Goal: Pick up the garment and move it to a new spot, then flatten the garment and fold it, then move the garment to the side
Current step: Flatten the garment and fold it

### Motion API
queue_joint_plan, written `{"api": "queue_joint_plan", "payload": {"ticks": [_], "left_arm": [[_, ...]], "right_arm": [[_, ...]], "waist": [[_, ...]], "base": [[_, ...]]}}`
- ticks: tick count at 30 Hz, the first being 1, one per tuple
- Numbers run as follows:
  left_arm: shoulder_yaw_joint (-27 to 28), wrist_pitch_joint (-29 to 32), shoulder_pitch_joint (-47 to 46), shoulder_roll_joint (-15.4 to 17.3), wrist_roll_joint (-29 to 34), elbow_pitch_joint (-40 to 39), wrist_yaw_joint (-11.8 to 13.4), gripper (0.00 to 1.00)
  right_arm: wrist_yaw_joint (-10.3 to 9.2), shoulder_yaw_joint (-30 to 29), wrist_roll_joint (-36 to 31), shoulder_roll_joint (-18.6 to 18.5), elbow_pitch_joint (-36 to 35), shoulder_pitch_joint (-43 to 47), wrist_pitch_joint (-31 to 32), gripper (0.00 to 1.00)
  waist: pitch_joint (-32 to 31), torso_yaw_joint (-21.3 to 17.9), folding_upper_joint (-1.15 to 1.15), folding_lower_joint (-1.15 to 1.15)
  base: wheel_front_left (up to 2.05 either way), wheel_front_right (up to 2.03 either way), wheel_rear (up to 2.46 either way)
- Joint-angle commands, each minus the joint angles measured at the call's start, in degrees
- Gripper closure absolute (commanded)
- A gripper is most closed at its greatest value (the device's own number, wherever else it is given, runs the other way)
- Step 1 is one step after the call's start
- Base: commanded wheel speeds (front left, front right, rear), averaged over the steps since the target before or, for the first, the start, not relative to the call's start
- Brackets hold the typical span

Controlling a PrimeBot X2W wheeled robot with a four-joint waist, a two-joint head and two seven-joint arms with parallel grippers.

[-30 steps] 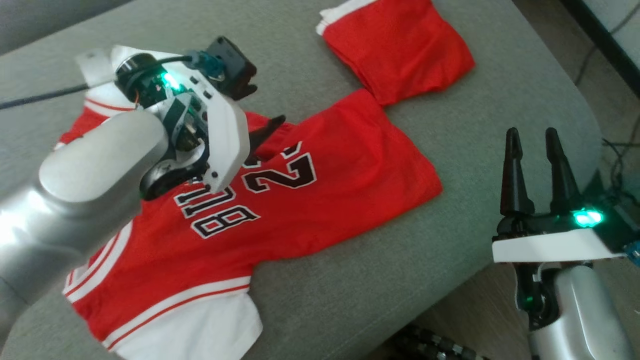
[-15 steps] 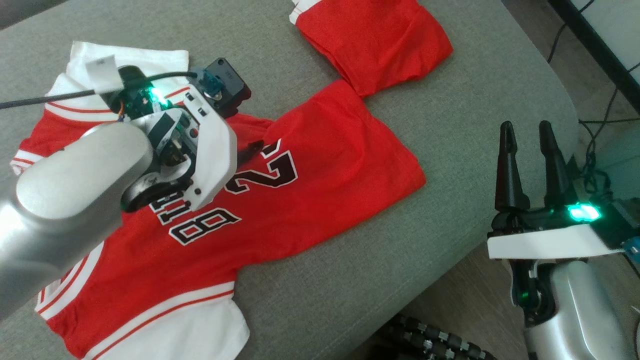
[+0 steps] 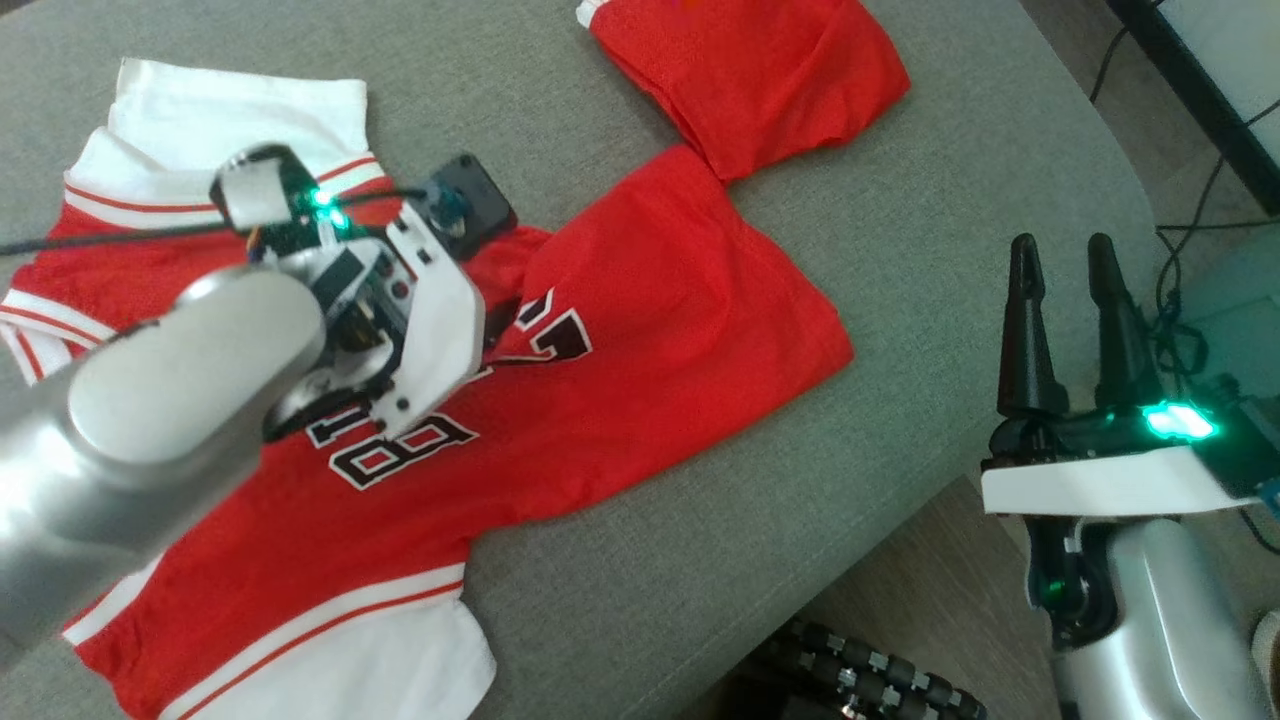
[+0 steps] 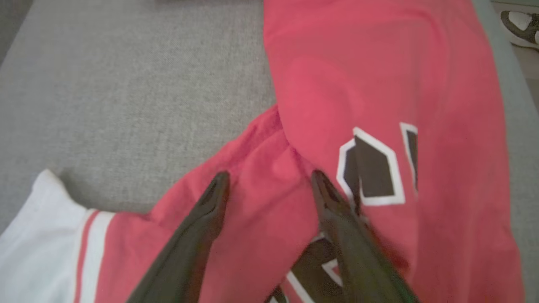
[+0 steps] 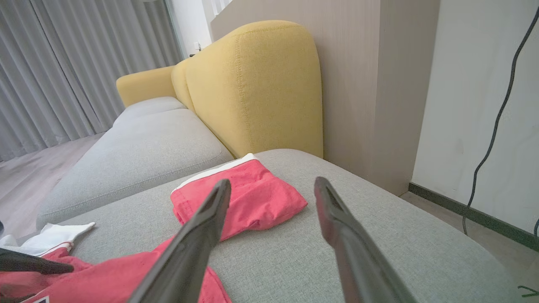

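Jersey [image 3: 650, 330], folded red cloth [image 3: 760, 80] touching, left end effector [image 4: 269, 176] apart, right end effector [image 3: 1061, 248] apart

In the head view the left arm [image 3: 190, 400] and its wrist housing cover part of the black lettering on the jersey [image 3: 660, 330], and the bottom edge cuts the jersey at lower left. The folded red garment [image 3: 760, 80] is clipped by the top edge. In the left wrist view the fingers of the left gripper [image 4: 270, 176] blur toward the bottom, and a shoe [image 4: 520, 23] is cut off at upper right.
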Motion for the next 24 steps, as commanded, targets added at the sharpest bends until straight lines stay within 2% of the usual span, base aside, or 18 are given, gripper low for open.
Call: {"api": "queue_joint_plan", "payload": {"ticks": [1, 4, 5, 6, 7, 8, 12, 20, 24], "left_arm": [[2.54, 0.40, -1.25, 0.16, 0.79, -1.25, 0.10, 0.00], [2.54, -0.08, -0.94, 0.08, 1.29, -0.34, 0.10, 0.00], [2.54, -0.43, -0.91, -0.01, 1.50, 0.34, 0.10, 0.09], [2.54, -0.85, -0.95, -0.11, 1.62, 1.23, 0.10, 0.68], [2.54, -1.45, -1.06, -0.26, 1.69, 2.21, 0.10, 0.94], [2.54, -2.23, -1.25, -0.41, 1.73, 3.40, 0.10, 1.00], [2.54, -7.09, -3.10, -1.38, 1.42, 9.50, 0.10, 1.00], [3.92, -20.89, -8.61, -4.57, -0.15, 25.42, 0.10, 1.00], [6.50, -26.81, -10.60, -6.54, -0.55, 32.29, 1.33, 1.00]], "right_arm": [[-0.04, 0.60, 0.47, -0.38, -2.10, -0.11, -0.62, 0.00], [-0.04, 0.44, 0.58, -0.38, -2.22, 0.12, -0.62, 0.00], [-0.04, 0.40, 0.58, -0.38, -2.28, 0.19, -0.62, 0.00], [-0.04, 0.35, 0.57, -0.38, -2.34, 0.26, -0.62, 0.00], [-0.04, 0.30, 0.48, -0.38, -2.37, 0.33, -0.62, 0.00], [-0.04, 0.26, 0.37, -0.38, -2.38, 0.37, -0.62, 0.00], [-0.04, 0.36, -0.18, -0.38, -2.43, 0.35, -0.62, 0.00], [-0.04, 1.43, -1.23, -0.38, -2.00, 0.07, -0.62, 0.00], [-0.04, 1.84, -1.60, -0.38, -1.72, -0.17, -0.62, 0.00]], "waist": [[0.20, -0.04, 0.00, 0.00], [0.45, -0.02, 0.00, 0.00], [0.47, -0.01, 0.00, 0.00], [0.48, 0.03, 0.00, 0.00], [0.48, 0.07, 0.00, 0.00], [0.46, 0.13, 0.00, 0.00], [0.35, 0.37, 0.00, 0.00], [-0.29, 0.75, 0.00, 0.00], [-0.61, 0.86, 0.00, 0.00]], "base": [[0.00, 0.00, 0.00], [0.00, 0.00, 0.00], [0.00, 0.00, 0.00], [0.00, 0.00, 0.00], [0.00, 0.00, 0.00], [0.00, 0.00, 0.00], [0.00, 0.00, 0.00], [0.00, 0.00, 0.00], [0.00, 0.00, 0.00]]}}
